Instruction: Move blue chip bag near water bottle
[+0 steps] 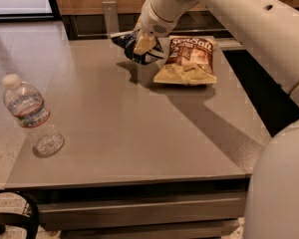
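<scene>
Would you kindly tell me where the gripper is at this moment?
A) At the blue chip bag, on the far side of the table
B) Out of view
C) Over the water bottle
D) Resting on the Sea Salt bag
A: the gripper is closed on the blue chip bag at the far side of the table, just left of the Sea Salt bag and well away from the water bottle.
</scene>
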